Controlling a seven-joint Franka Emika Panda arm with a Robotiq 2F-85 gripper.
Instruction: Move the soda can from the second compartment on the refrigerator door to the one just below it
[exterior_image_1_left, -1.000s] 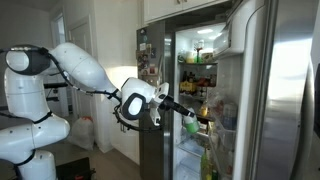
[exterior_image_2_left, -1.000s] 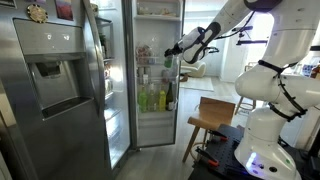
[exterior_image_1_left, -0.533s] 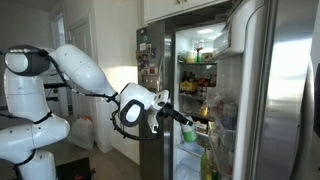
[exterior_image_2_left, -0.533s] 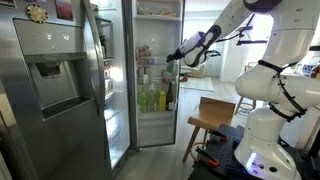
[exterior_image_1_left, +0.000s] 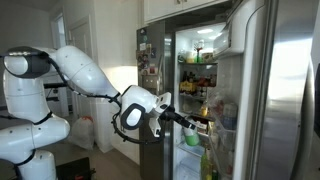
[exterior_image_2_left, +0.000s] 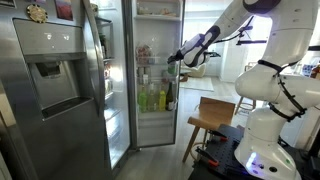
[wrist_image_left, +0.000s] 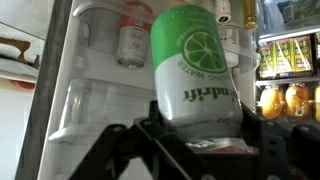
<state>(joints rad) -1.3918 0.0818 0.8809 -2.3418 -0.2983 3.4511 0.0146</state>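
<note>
Lower and a little farther forward than a second ago, the gripper (exterior_image_1_left: 201, 124) is reaching toward the bins on the inner side of the refrigerator door (exterior_image_1_left: 287, 92) in an exterior view; in an exterior view from the opposite side, the gripper (exterior_image_2_left: 172, 58) is showing only a slight downward shift. In the wrist view its dark fingers (wrist_image_left: 150, 128) are clamping the soda can (wrist_image_left: 195, 70), a white and green can with a lime printed on it, which is filling the middle of the frame. The can is hanging in the air, clear of any shelf, just in front of the door's white lining (wrist_image_left: 60, 95). A clear bin (wrist_image_left: 95, 115) is showing to its left, and a red-labelled can is standing in the compartment below.
</note>
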